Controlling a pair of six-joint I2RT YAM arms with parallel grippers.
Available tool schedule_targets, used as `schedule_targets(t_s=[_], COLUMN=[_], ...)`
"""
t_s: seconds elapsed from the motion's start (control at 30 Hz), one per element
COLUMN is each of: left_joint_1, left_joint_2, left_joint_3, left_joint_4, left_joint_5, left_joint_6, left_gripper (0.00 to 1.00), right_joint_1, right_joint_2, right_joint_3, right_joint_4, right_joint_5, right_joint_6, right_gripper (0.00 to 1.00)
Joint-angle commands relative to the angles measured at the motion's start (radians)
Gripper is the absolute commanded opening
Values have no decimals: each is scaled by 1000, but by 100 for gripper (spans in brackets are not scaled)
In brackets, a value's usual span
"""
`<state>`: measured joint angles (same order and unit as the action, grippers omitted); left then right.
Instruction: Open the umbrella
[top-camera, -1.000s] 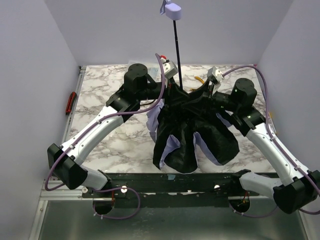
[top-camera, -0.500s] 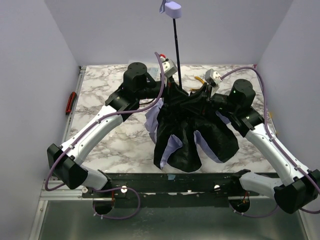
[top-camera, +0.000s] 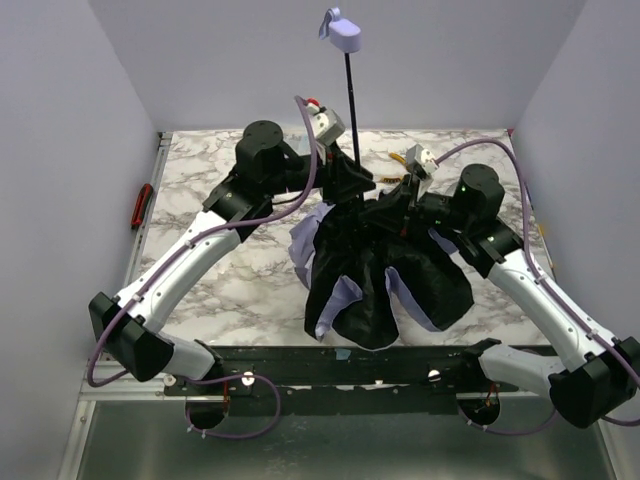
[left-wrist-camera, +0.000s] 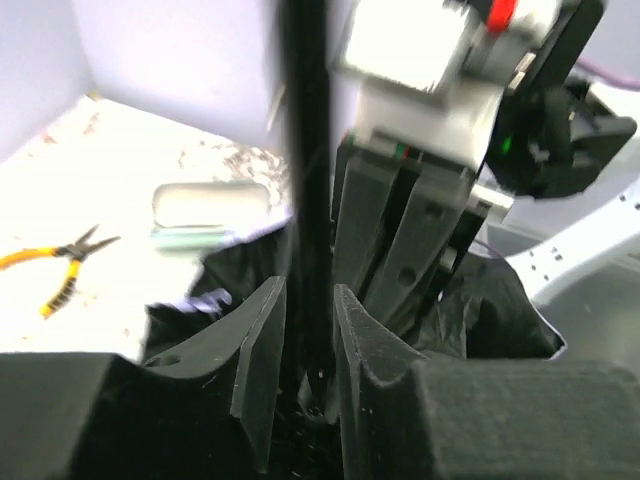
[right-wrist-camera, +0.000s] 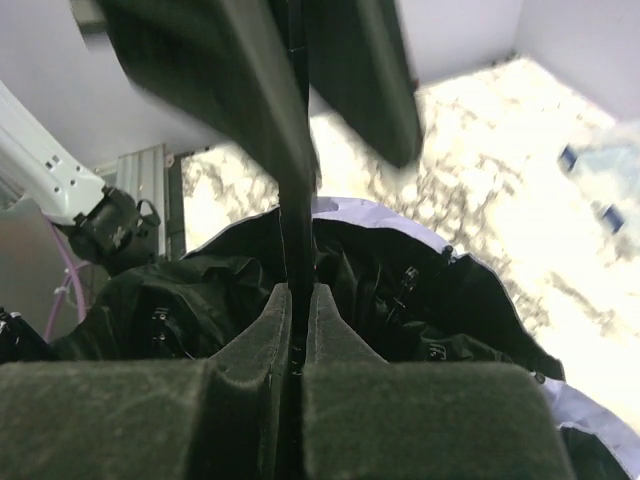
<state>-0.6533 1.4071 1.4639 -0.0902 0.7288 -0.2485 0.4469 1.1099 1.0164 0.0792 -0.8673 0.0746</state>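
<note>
The umbrella stands on the table with its black-lined, lavender canopy (top-camera: 385, 280) sagging toward the near edge. Its thin black shaft (top-camera: 351, 100) rises to the small lavender handle (top-camera: 343, 32). My left gripper (top-camera: 352, 185) is at the shaft just above the canopy. In the left wrist view its jaws (left-wrist-camera: 305, 370) stand apart, open, with the shaft (left-wrist-camera: 305, 150) loose between them. My right gripper (top-camera: 393, 208) comes in from the right. In the right wrist view it (right-wrist-camera: 295, 320) is shut on the shaft (right-wrist-camera: 295, 220), with canopy folds (right-wrist-camera: 420, 290) behind.
Yellow-handled pliers (left-wrist-camera: 50, 270) and a clear plastic box (left-wrist-camera: 210, 205) lie on the marble table (top-camera: 210, 160) behind the umbrella. A red tool (top-camera: 143, 205) sits at the left edge. Lavender walls close in the back and sides.
My right gripper has closed onto the shaft. My left gripper has loosened its hold on the shaft, and the left arm has shifted slightly up and left.
</note>
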Motion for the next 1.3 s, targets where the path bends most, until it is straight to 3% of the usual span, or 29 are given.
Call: schedule_targets(t_s=[0.0, 0.1, 0.23, 0.43, 0.6, 0.63, 0.77, 0.83, 0.93, 1.0, 1.13, 1.27], left_joint_1=[36, 37, 35, 33, 28, 25, 23, 24, 23, 21, 18, 18], left_joint_2=[-76, -66, -36, -46, -41, -40, -54, -59, -56, -56, -62, -61], left_joint_3=[44, 59, 87, 25, -16, -17, -36, -30, -13, -12, -19, 7], left_joint_4=[141, 157, 146, 143, 104, 95, 148, 173, 185, 184, 187, 185], left_joint_5=[-58, -50, 0, 23, 14, 18, 30, 34, 57, 67, 66, 48], left_joint_6=[-46, -53, -86, -100, -100, -99, -132, -146, -165, -164, -156, -136], left_gripper=[31, 34, 22, 43, 48, 43, 0, 0, 0, 0, 0, 0], right_joint_1=[13, 13, 13, 14, 13, 13, 14, 13, 13, 15, 15, 16], right_joint_2=[-10, -8, -5, -20, -12, -6, 13, 14, 28, 49, 97, 116], right_joint_3=[-42, -44, -39, -32, -13, -6, 26, 22, 21, 37, 81, 85], right_joint_4=[-34, -19, -1, 27, 69, 71, 39, 38, 95, 142, 178, 91], right_joint_5=[9, -5, -10, 13, 10, 0, -24, -22, -2, 7, 3, -32], right_joint_6=[12, 20, 23, 19, 42, 41, 16, 13, 58, 92, 109, 40], right_gripper=[1, 1, 1, 1, 1, 1, 1, 1, 25, 30, 28, 24])
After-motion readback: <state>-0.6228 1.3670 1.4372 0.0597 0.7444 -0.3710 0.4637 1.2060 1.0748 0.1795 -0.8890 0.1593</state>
